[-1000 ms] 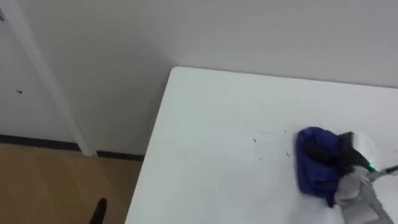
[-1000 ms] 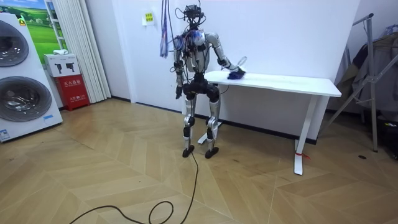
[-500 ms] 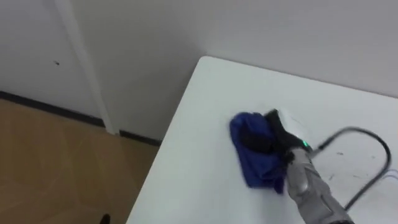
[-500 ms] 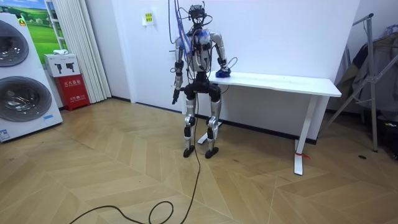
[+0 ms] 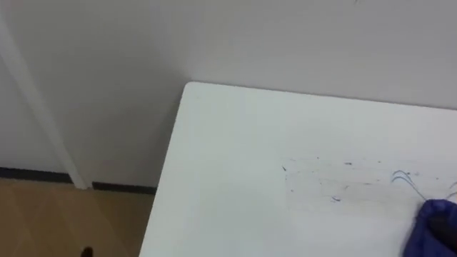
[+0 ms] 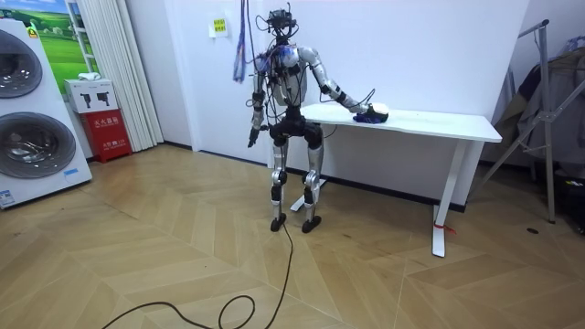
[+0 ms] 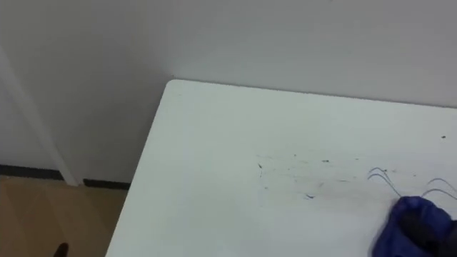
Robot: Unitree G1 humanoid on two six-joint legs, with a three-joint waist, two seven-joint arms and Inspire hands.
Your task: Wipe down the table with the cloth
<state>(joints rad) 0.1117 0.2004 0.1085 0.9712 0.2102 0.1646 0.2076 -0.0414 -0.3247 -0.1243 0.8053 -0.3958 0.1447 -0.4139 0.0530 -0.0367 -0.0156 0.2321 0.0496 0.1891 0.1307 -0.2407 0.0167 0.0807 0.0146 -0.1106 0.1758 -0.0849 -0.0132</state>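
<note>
We log crumpled blue cloth [image 7: 415,225] on white bench [image 5: 235,178], beside faint scribbled marks [image 5: 335,178] | right hand [image 6: 364,111] at cloth, grip we cannot tell | left hand [image 6: 250,142] hangs at side, likewise unclear

The crumpled blue cloth [image 7: 418,225] runs off the lower right corner of my eye views, so I see just part of it. The white rectangular bench [image 5: 235,157] is cut by the right and bottom edges. In the room view, the right hand [image 6: 364,111] and cloth merge into one small dark blot.
</note>
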